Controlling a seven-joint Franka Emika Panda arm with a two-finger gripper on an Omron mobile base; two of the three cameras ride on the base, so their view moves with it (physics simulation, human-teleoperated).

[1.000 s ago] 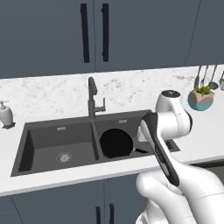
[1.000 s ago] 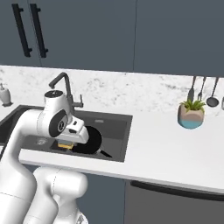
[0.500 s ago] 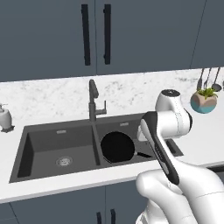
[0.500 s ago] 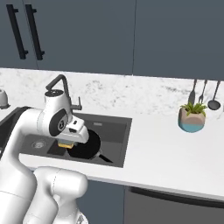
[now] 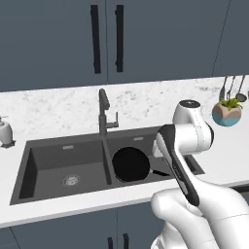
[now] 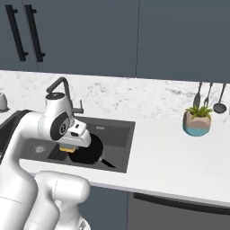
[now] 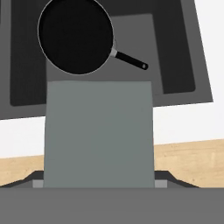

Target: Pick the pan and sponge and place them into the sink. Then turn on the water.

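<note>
The round black pan (image 5: pixel 130 164) (image 6: pixel 90 150) (image 7: pixel 75 35) lies tilted in the right basin of the dark double sink (image 5: pixel 63 160) (image 6: pixel 120 143), its short handle pointing to the front right. My gripper (image 6: pixel 72 144) hangs just above the pan's near side, shut on the sponge (image 6: pixel 68 148). In the hand view the sponge's grey-blue face (image 7: pixel 98 131) covers the fingertips, and in the right base view its yellow base shows under the hand. The dark gooseneck faucet (image 5: pixel 103 109) (image 6: pixel 60 85) stands behind the divider. Water is out of view.
A white soap dispenser (image 5: pixel 5 132) stands on the counter left of the sink. A potted plant (image 5: pixel 227 112) (image 6: pixel 196 122) and hanging utensils (image 6: pixel 209 96) are at the far right by the wall. Dark cabinets hang above the marble backsplash.
The hand with the sponge has barely drifted above the right basin. The pan lies where it was.
</note>
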